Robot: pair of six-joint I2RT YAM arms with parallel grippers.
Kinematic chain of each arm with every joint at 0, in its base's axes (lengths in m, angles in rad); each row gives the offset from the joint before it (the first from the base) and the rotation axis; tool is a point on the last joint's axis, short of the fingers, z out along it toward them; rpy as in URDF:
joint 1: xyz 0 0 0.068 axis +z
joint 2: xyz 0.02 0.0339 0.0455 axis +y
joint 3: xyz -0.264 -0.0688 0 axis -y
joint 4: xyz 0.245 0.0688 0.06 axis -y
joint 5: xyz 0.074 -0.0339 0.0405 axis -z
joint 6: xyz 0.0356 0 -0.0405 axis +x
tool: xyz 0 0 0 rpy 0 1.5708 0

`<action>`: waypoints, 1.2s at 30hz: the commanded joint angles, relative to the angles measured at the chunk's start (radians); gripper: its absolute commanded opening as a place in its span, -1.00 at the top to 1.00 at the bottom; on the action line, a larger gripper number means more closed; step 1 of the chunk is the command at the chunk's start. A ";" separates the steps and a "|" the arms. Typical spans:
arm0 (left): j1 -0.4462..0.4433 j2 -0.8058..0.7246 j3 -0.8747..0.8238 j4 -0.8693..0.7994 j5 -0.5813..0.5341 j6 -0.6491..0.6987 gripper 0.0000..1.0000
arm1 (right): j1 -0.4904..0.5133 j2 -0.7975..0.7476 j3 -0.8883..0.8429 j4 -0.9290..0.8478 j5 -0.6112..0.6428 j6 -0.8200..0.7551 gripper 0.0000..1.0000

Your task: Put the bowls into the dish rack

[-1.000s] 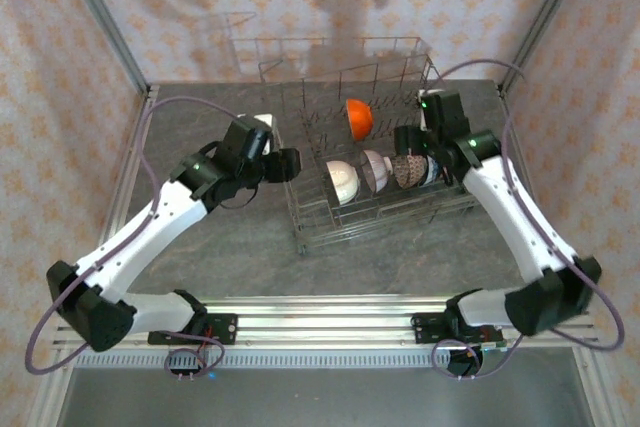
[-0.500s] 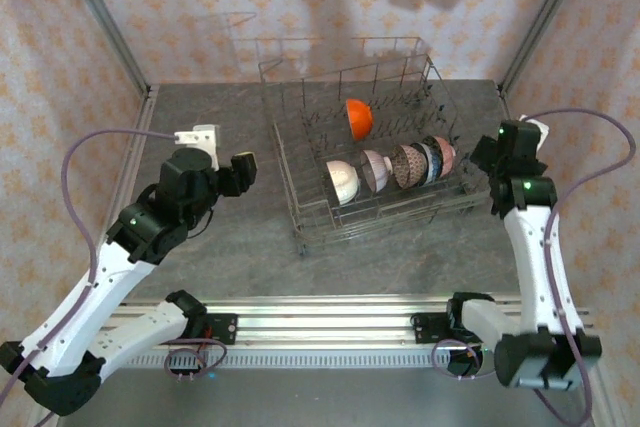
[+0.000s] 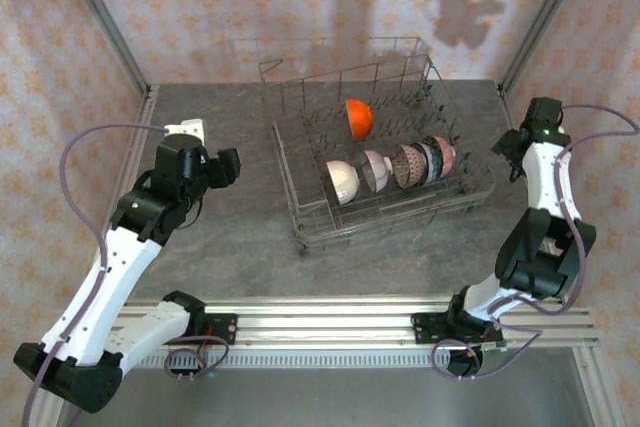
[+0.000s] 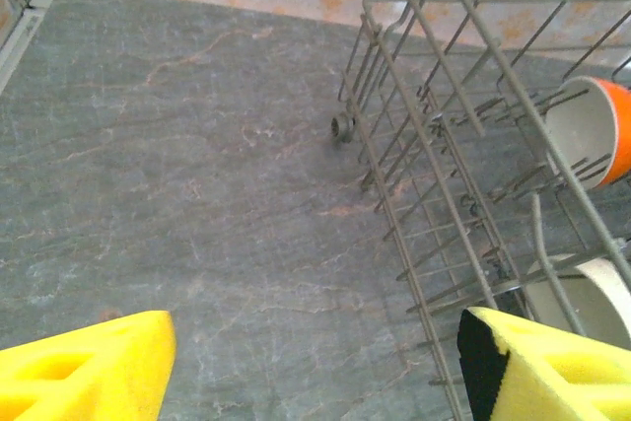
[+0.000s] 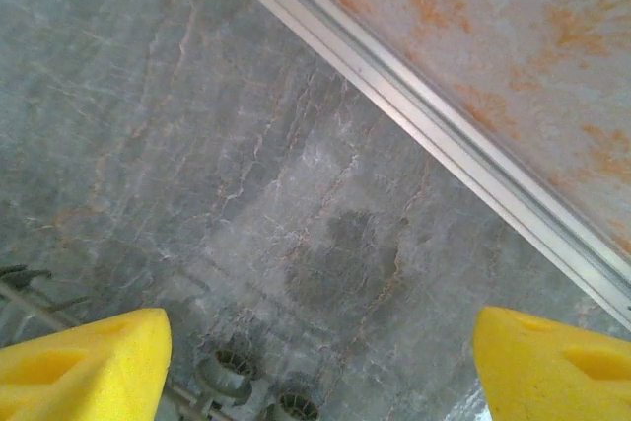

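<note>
The dish rack (image 3: 297, 209) stands mid-table with several bowls on edge between its tines. The orange bowl (image 3: 359, 117) sits in the back row. A cream bowl (image 3: 342, 182), a pinkish bowl (image 3: 376, 170) and a brown speckled bowl (image 3: 407, 165) stand in the front row with others to their right. My left gripper (image 3: 228, 167) hovers open and empty left of the rack. Its wrist view has the rack's side wires (image 4: 394, 76), the orange bowl (image 4: 592, 130) and the cream bowl (image 4: 601, 293). My right gripper (image 3: 508, 145) hangs open and empty right of the rack.
The right gripper looks down on bare grey table (image 4: 177, 175). It is above the table's right edge, near the wall rail (image 5: 424, 115). The rack's small wheels (image 5: 227, 372) show at the bottom. Patterned walls close in the table.
Both arms have drawn back from the rack. The left one moved left and nearer, the right one swung out to the table's right edge. All bowls stay in the rack.
</note>
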 commanded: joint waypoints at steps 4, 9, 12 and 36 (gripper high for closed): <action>0.094 0.027 0.021 -0.024 0.093 0.039 -0.54 | 0.001 0.073 -0.060 0.030 0.015 -0.029 -0.59; 0.181 0.066 0.015 -0.015 0.170 0.044 -0.54 | 0.005 0.044 -0.188 0.119 -0.027 -0.026 -0.61; 0.226 0.084 0.001 -0.003 0.212 0.045 -0.54 | 0.045 0.016 -0.252 0.158 -0.046 -0.041 -0.61; 0.296 0.125 -0.038 0.061 0.268 0.063 -0.56 | 0.320 -0.267 -0.466 0.127 -0.028 0.029 -0.66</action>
